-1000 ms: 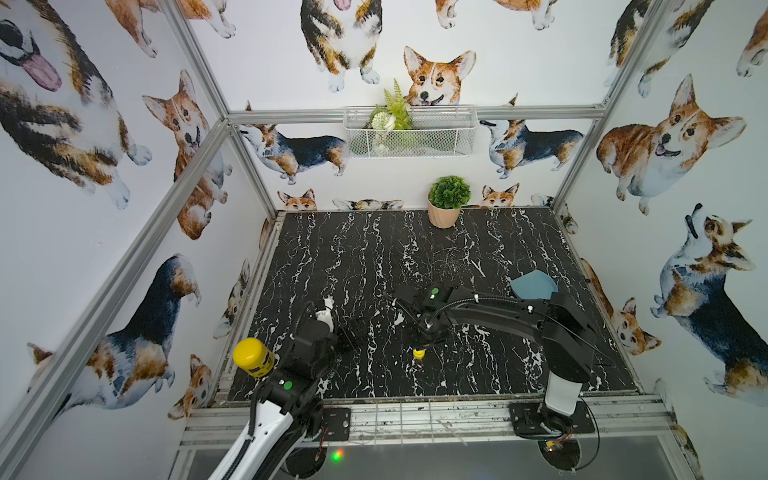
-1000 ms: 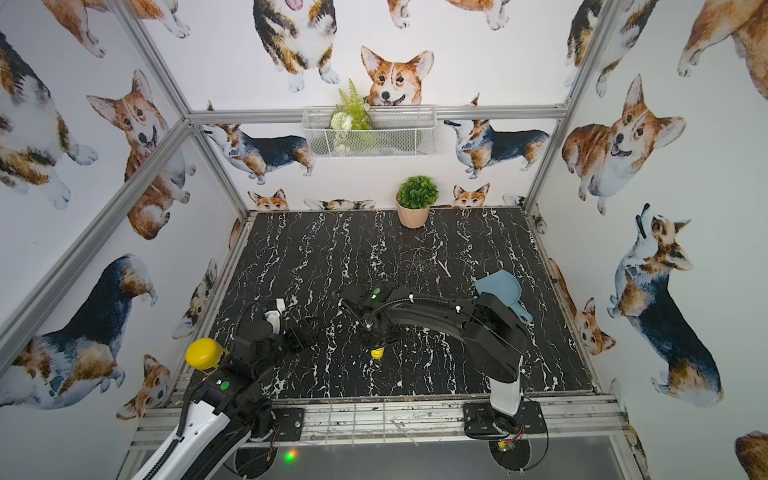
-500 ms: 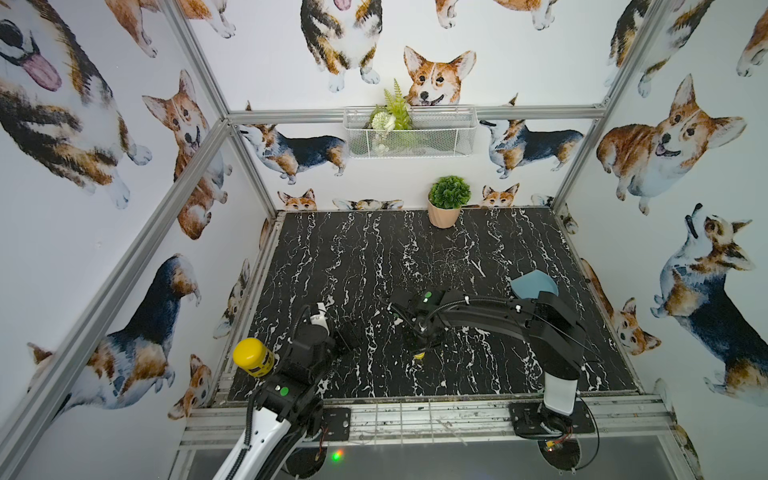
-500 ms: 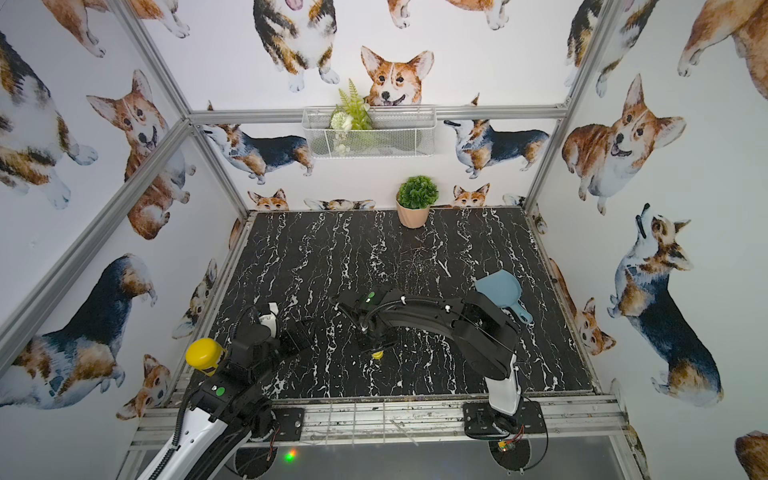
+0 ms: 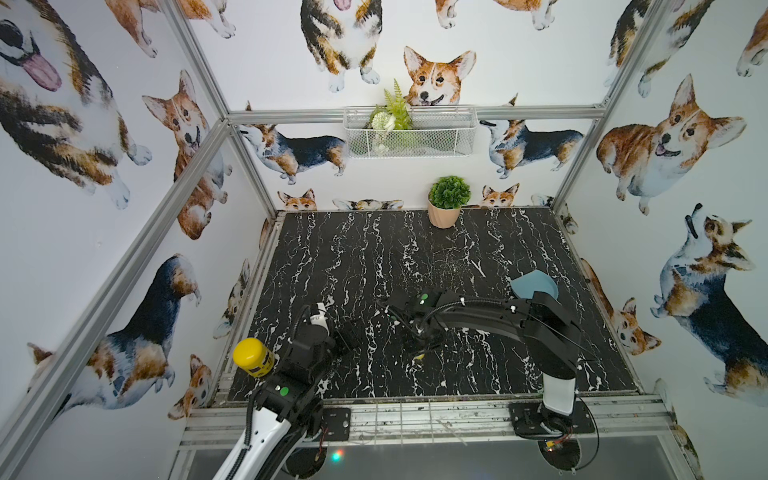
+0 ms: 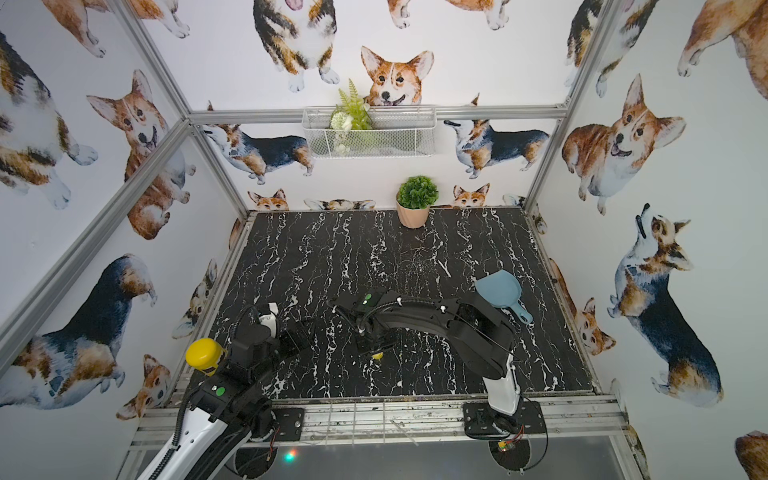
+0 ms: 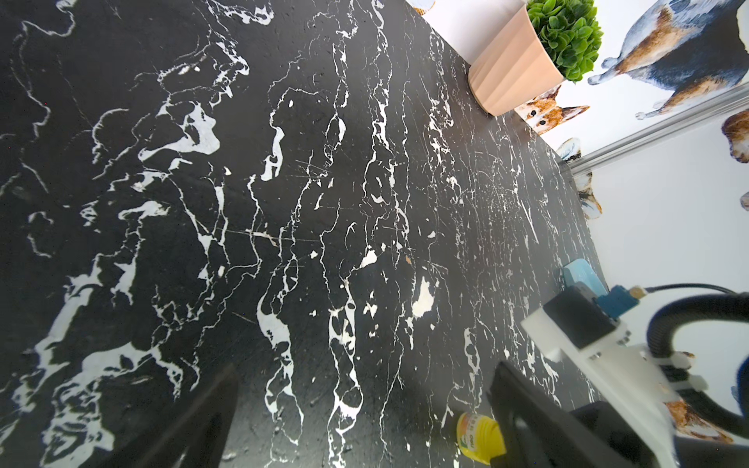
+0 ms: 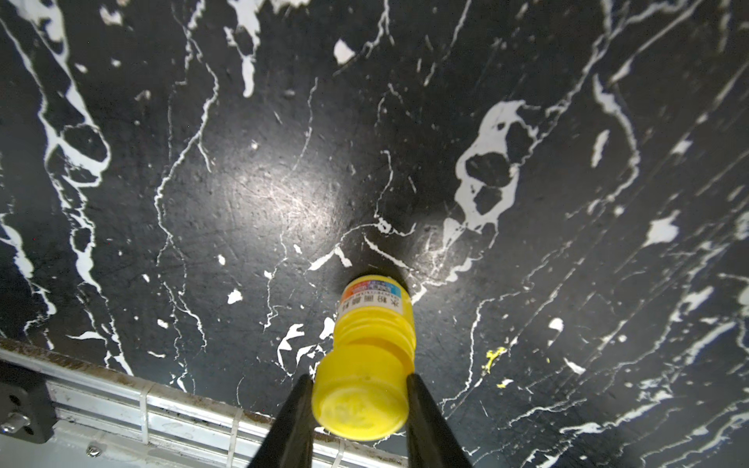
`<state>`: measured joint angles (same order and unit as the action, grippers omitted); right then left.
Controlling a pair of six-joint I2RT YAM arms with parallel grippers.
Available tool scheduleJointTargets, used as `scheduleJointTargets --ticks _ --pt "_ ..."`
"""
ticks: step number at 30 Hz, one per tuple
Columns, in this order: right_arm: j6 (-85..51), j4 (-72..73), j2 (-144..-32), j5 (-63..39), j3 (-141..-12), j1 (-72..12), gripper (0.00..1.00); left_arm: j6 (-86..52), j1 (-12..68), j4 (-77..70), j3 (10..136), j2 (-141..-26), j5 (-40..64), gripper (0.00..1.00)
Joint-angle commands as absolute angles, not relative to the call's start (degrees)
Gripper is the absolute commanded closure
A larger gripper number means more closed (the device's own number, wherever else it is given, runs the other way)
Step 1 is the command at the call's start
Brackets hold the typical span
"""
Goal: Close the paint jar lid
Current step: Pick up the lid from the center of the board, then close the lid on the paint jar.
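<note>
In both top views the paint jar (image 5: 419, 355) (image 6: 377, 355) stands on the desk (image 5: 374, 257) toward its front edge, under the right claw (image 5: 419, 347), the left claw (image 5: 353, 334) nearby. In the left wrist view the left claw's jaws stand wide apart, empty, beside the jar. In the right wrist view the right claw is clamped on the lid (image 8: 360, 401) atop the jar

The table (image 8: 283, 182) is black marble-look sheet, matt and finely rough, with a dull sheen; the paint jar (image 8: 375, 328) and lid (image 8: 360, 399) are smooth, glossy yellow plastic; its label (image 8: 373, 298) looks paper; the rail (image 8: 162, 409) along the table's six o'clock edge is brushed metal, scuffed.
</note>
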<state>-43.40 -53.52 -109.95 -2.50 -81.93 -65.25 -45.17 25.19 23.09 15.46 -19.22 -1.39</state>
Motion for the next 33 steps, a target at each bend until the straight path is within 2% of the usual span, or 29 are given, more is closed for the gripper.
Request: scheduleJointTargets --ticks 1,33 --pt "-43.69 -56.18 -109.96 -0.01 -82.94 -65.3 0.69 -45.09 25.24 23.0 15.82 -19.16 -2.12 0.0" --pt "-43.85 -55.04 -110.17 0.15 -82.53 -65.3 0.69 -44.74 25.25 23.24 15.75 -18.52 -2.77 0.0"
